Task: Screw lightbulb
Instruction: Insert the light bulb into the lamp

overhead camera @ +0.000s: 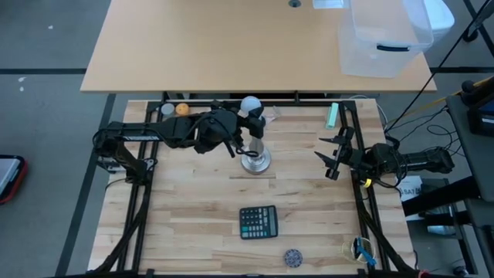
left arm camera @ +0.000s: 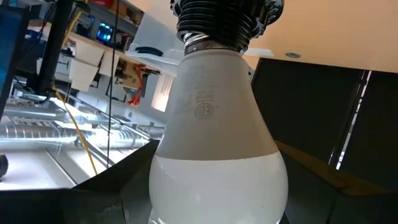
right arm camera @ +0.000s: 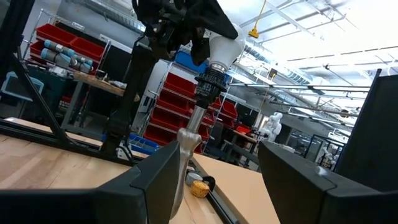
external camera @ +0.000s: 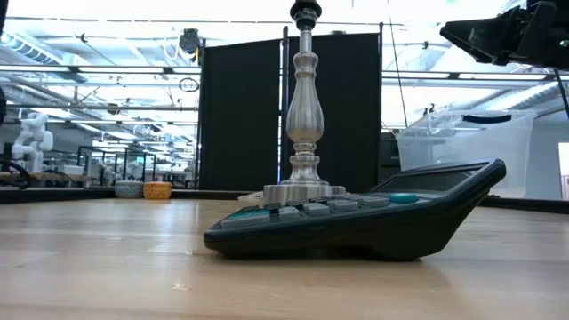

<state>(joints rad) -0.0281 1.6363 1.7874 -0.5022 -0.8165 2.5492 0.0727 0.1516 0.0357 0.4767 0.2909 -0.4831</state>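
Frosted white lightbulb (left arm camera: 214, 143) sits base-first in the dark socket (right arm camera: 208, 84) atop the silver stand (overhead camera: 255, 160), at the table's far middle. Left gripper (overhead camera: 245, 123) is open around the bulb's globe. Best done by turning about the stand's axis with light grip and no side load, since the stand looks tall and tippy. Right gripper (overhead camera: 333, 158) waits with fingers apart, well clear near the right edge. Calculator (overhead camera: 258, 222) lies nearer the front and orange ball (overhead camera: 182, 109) at the far rail, both well off.

Table (overhead camera: 193, 224): stand (overhead camera: 255, 161), calculator (overhead camera: 258, 222)
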